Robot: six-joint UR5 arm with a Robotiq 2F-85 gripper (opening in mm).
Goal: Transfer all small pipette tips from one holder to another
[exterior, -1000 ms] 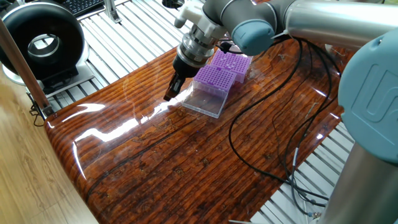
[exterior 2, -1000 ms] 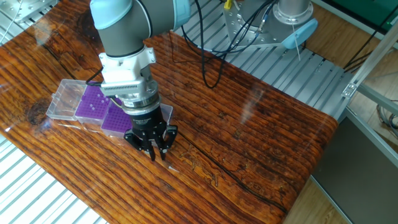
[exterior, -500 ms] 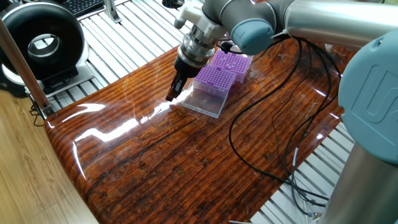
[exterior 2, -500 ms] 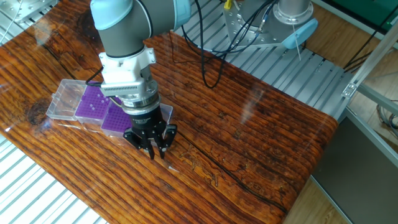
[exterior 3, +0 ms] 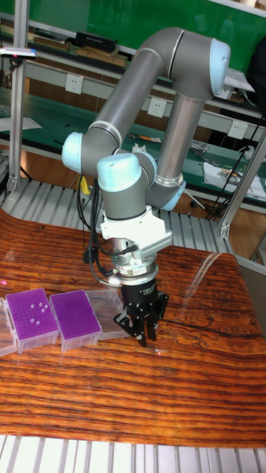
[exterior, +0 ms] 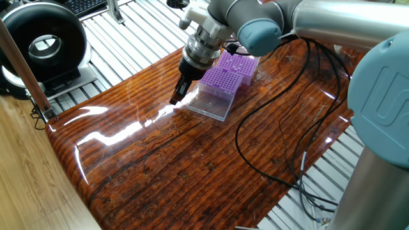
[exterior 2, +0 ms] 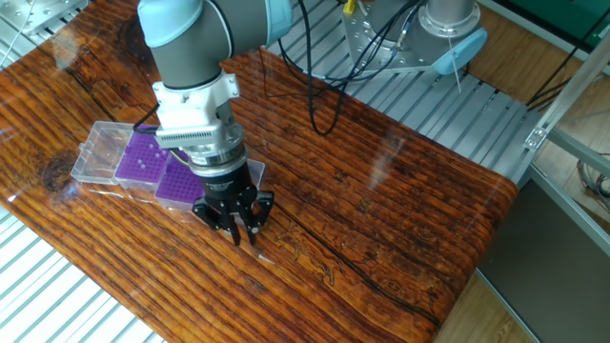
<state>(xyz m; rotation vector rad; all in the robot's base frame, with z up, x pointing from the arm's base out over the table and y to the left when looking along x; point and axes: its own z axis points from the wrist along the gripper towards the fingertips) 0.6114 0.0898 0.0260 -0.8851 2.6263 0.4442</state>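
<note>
Two purple holders stand side by side in clear boxes with their lids laid open. The far holder carries a few small white pipette tips. On the near holder I can make out no tips. My gripper points down just above the wooden table, beside the near holder's open lid. Its fingers are partly open. Nothing can be made out between them.
The glossy wooden table ends at metal slat surfaces on both sides. Black cables trail across the table behind the holders. A black round device stands off the table's corner. The far holder's lid lies near the table edge.
The gripper has shifted very slightly over the table beside the near holder. The holders and lids have not moved.
</note>
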